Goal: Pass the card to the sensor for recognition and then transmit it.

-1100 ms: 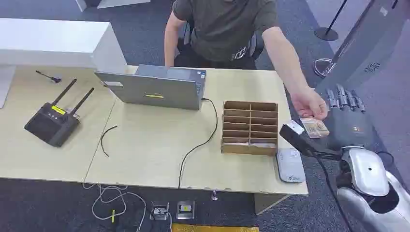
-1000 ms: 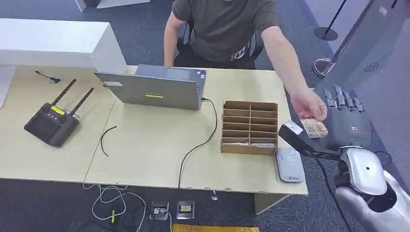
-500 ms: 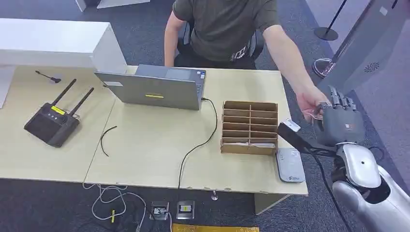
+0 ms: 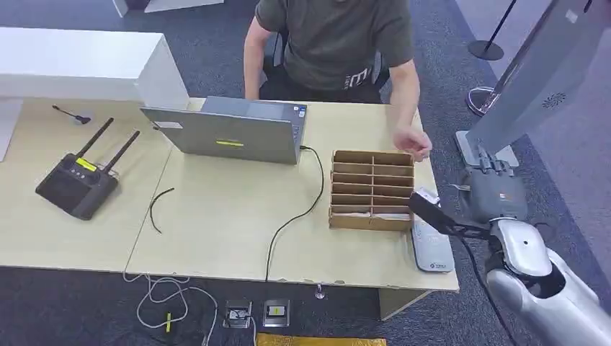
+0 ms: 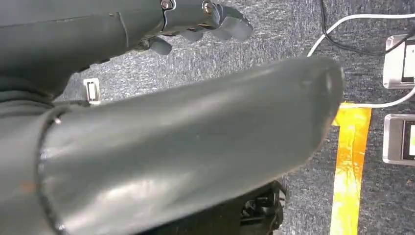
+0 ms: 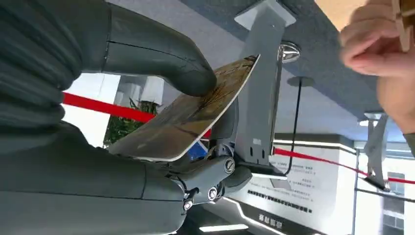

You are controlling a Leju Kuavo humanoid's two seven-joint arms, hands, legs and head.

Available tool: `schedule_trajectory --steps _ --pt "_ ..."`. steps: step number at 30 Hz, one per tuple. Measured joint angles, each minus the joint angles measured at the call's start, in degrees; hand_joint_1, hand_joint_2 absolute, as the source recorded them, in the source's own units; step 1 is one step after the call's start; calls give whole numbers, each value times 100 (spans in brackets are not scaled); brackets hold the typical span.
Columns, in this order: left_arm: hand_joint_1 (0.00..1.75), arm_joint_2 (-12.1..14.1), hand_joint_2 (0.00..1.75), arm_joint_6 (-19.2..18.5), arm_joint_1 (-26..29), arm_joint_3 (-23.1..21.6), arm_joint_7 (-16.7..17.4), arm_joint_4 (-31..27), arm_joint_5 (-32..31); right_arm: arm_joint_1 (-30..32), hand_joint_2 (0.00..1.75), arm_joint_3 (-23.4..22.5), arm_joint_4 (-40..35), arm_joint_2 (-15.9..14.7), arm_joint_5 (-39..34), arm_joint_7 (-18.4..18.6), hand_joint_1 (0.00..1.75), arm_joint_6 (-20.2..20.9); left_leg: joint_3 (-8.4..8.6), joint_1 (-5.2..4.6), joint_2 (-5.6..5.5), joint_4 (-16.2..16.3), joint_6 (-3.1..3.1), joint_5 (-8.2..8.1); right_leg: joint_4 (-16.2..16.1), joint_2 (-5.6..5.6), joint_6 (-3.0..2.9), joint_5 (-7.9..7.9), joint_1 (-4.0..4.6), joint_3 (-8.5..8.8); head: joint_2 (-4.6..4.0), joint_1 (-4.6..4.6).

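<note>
Right hand (image 4: 496, 193) hangs just off the table's right edge in the head view, back of the palm up and fingers curled in; the card it holds is hidden under it from this angle. One flat grey sensor (image 4: 431, 246) lies on the table (image 4: 216, 231) at the front right corner, just beside the cardboard organizer (image 4: 373, 189) and down-left of the hand, toward the robot. That is the relation the next move turns on, by my reading: the hand must bring the card inward and down over the sensor, and the right arm is plainly the nearer one. A black scanner-like arm (image 4: 436, 211) juts between hand and sensor. One person's hand (image 4: 413, 142) hovers at the organizer's far corner, apart from the robot's hand. One laptop (image 4: 230, 131) and one router (image 4: 78, 184) with two antennas sit further left

Left hand (image 5: 205, 19), seen from its own wrist, hangs over the carpet with fingers loosely curled around nothing; it plays no part here

From the right wrist, one card (image 6: 188, 115) sits pinched between the thick thumb (image 6: 161, 54) on its upper face and the darker fingers beneath. Its long axis runs out away from the palm, the free end past the thumb tip. The person's hand (image 6: 377, 54) is blurred and well apart from the card
</note>
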Motion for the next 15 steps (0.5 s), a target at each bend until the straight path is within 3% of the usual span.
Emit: schedule_trajectory --steps 15 --pt "0 -26 0 -2 32 20 -2 0 74 100 175 247 720 190 -400 -142 175 -352 2 0 0 0 0 0 0 -1 0 0 0 -1 0 0"
